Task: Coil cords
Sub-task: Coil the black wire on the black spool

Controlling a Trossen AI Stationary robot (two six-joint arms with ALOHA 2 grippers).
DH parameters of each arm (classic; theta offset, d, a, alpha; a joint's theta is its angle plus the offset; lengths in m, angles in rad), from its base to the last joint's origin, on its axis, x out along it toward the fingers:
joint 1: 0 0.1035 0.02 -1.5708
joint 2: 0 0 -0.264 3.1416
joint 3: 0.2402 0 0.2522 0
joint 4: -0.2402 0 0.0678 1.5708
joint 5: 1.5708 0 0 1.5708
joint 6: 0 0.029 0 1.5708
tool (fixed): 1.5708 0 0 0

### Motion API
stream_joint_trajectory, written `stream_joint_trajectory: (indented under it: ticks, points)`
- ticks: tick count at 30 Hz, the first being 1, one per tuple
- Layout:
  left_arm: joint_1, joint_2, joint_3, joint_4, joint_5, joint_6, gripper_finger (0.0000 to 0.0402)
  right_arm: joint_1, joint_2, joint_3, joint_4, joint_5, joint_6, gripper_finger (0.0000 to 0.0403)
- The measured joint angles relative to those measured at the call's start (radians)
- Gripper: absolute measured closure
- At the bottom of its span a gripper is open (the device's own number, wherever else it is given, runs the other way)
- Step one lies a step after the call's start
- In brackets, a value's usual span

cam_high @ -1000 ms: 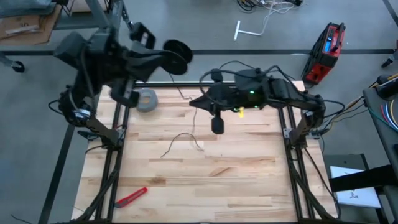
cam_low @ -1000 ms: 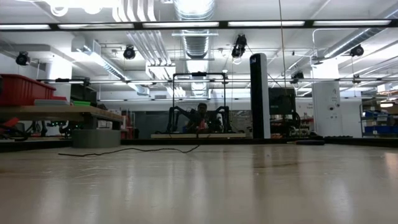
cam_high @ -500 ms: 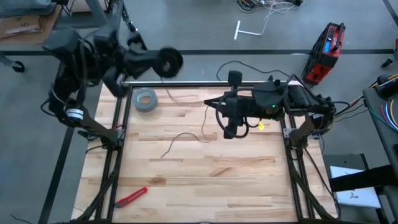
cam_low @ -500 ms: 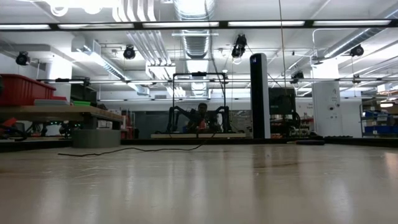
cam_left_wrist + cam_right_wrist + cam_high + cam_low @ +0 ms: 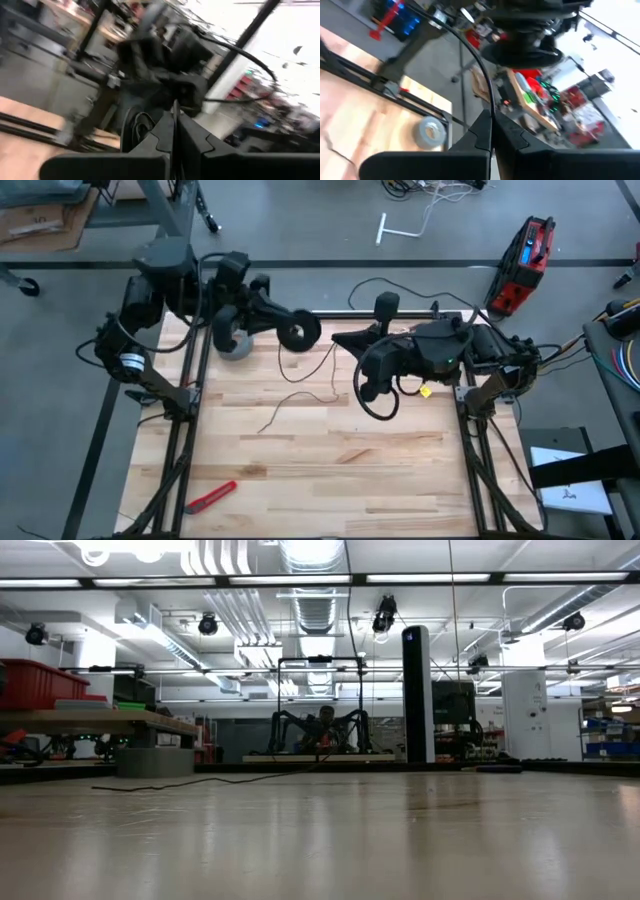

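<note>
The thin black cord [image 5: 300,396] lies with its loose end on the wooden table [image 5: 330,470] and rises to my right gripper [image 5: 340,340], which is shut on it over the far middle. In the low view the cord [image 5: 200,781] shows as a fine line on the tabletop. The small black round reel [image 5: 299,330] hangs in the air at the tip of my left gripper [image 5: 285,326], just left of the right gripper. The left gripper's fingers are shut in its wrist view, with the reel [image 5: 135,129] beside them. My left gripper carries the reel at its fingertips, lifted clear of the table; its own fingers [image 5: 160,137] hide which part of the reel they have. My right gripper pinches the cord [image 5: 489,105] between its two shut fingers, coming level from the table's right. The cord runs on toward the reel, and its other part hangs slack to the table.
A grey tape roll [image 5: 236,346] lies at the far left, partly under the left arm, and shows in the right wrist view [image 5: 431,133]. A red utility knife [image 5: 211,497] lies near the front left corner. A red case [image 5: 527,252] stands on the floor beyond the table.
My left gripper has swung with the reel from beyond the table's far edge toward the near edge and down, ending close to the right gripper. My right gripper has drawn back toward the table's right edge with the cord. The cord's loose end has stayed on the table.
</note>
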Motion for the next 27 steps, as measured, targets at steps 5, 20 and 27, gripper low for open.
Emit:
stream_joint_trajectory:
  ticks: [5, 20, 27]
  points:
    - [-0.002, 0.020, 0.000, -0.007, 0.081, -0.082, 0.0397, 0.008, 0.000, 0.000, 0.018, 0.062, -0.055, 0.0403]
    - [-0.001, 0.096, 0.000, -0.055, 0.220, -0.183, 0.0397, 0.014, 0.000, 0.000, 0.119, 0.131, -0.148, 0.0403]
    - [-0.021, 0.131, 0.000, -0.042, 0.369, -0.185, 0.0397, -0.006, 0.000, 0.000, 0.165, 0.179, -0.127, 0.0403]
